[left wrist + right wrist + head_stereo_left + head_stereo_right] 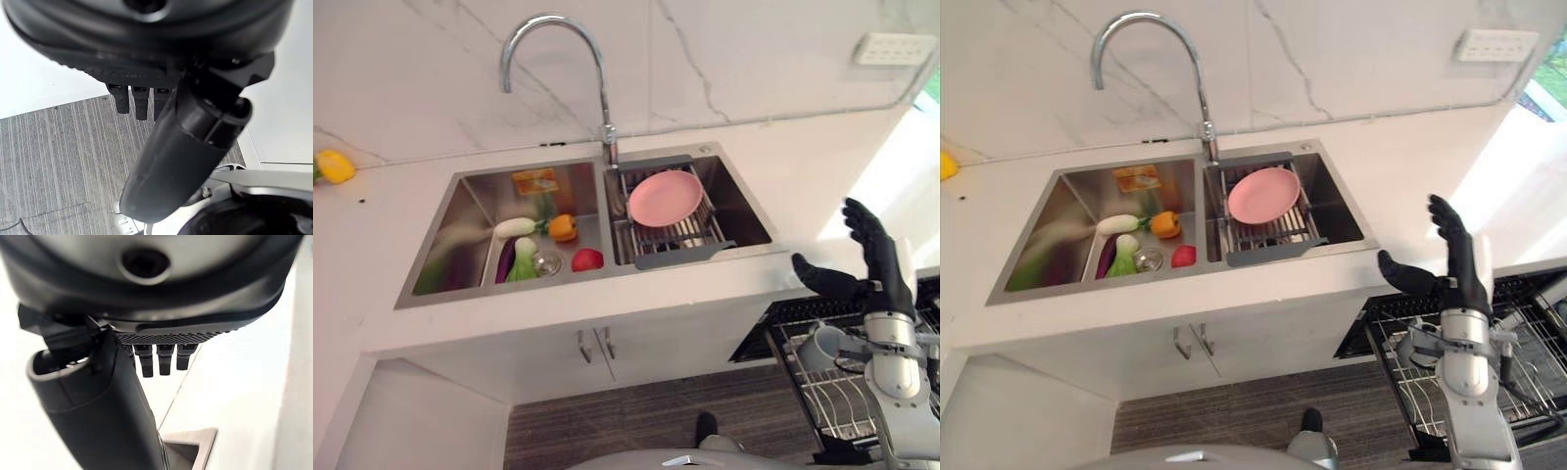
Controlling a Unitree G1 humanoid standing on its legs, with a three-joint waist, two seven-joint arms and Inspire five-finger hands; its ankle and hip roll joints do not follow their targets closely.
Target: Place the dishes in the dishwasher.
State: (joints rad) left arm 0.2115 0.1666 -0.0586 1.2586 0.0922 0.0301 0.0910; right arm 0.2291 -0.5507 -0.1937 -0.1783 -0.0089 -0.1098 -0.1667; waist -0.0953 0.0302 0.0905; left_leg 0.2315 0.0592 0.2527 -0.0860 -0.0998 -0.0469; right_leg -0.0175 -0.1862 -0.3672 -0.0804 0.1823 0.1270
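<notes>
A pink plate leans in the wire drying rack set in the right basin of the steel sink. The dishwasher's pulled-out wire rack sits low at the right, below the counter, with a grey mug in it. My right hand is raised above that rack, to the right of the sink, fingers straight and thumb spread, holding nothing. My left hand hangs over the grey floor, fingers straight, empty.
The left basin holds several vegetables, among them an orange pepper, and a round red fruit. A tall curved tap stands behind the sink. A yellow pepper lies on the counter at far left. White cupboard doors are below.
</notes>
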